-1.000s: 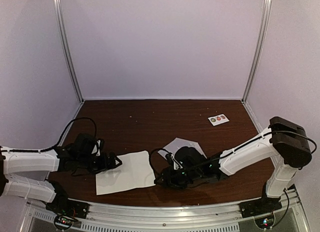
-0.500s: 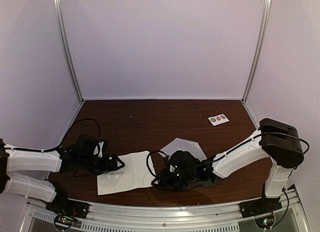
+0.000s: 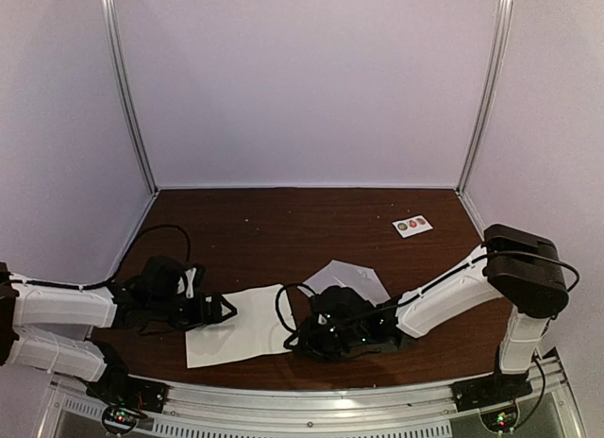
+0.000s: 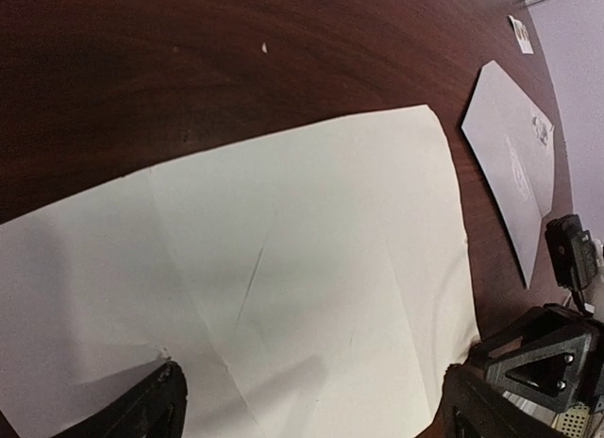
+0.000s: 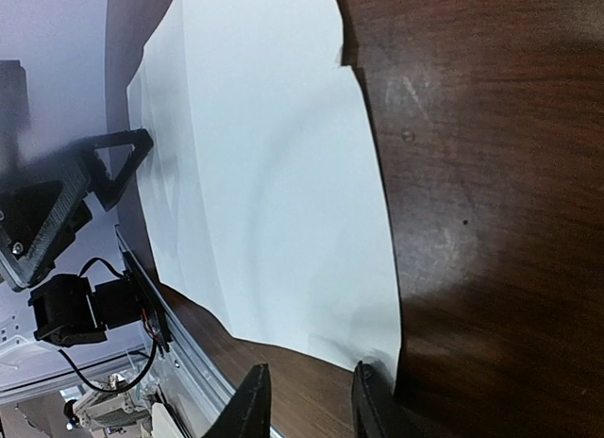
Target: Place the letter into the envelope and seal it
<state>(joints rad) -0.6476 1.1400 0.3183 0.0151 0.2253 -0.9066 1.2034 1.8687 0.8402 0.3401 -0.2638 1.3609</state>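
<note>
Right tool (image 5: 311, 400): further left than a second ago, narrowed to a slim gap, letter (image 5: 274, 174) corner just ahead. Left tool (image 4: 316, 400): spread wide over same sheet.

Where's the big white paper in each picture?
Top external: the white sheet lies near the front edge, left of centre, between the two arms.
Left wrist: the sheet fills the lower middle.
Right wrist: the sheet covers the upper left and centre.
Shared landmark: the dark brown table beneath it.
</note>
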